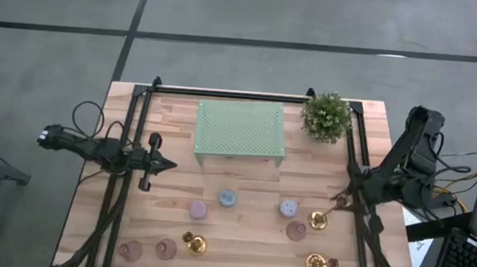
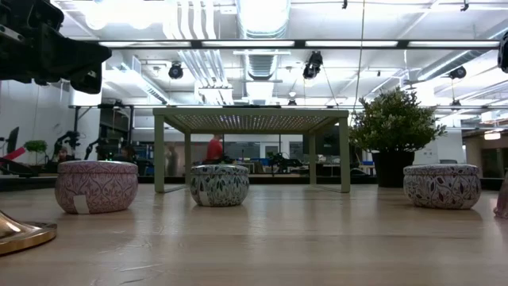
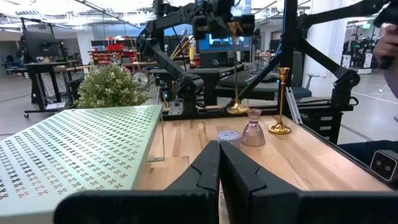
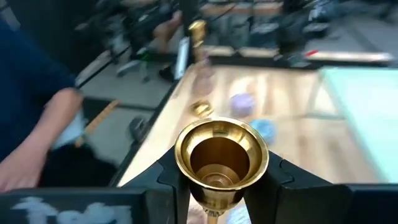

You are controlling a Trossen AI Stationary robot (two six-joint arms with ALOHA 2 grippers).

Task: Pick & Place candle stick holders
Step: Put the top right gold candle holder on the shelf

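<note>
My right gripper (image 1: pixel 340 199) is shut on a shiny gold candlestick (image 1: pixel 321 217) near the table's right edge; its cup (image 4: pixel 221 152) fills the right wrist view. Two more gold candlesticks stand on their round bases at the front (image 1: pixel 194 243) (image 1: pixel 320 264). Several small round pastel holders sit on the wood, among them a blue one (image 1: pixel 227 198), a lilac one (image 1: pixel 197 209) and a pink one (image 1: pixel 296 231). My left gripper (image 1: pixel 168 166) is shut and empty (image 3: pixel 219 158), left of the green stand. My right gripper holds the gold candlestick at its top end, one finger (image 4: pixel 166 177) on each side of the cup's lower part (image 4: pixel 217 186); the cup's rim hides the exact spot. The fingers slant down from the table's right side. The stick hangs below, its base (image 3: pixel 236 109) seemingly just clear of the table.
A pale green perforated stand (image 1: pixel 240 132) is at the table's middle back, a bushy potted plant (image 1: pixel 326 116) at the back right. Black frame rails (image 1: pixel 124 184) run along both sides. A person's sleeve and hand (image 4: pixel 43 124) show beyond the front edge.
</note>
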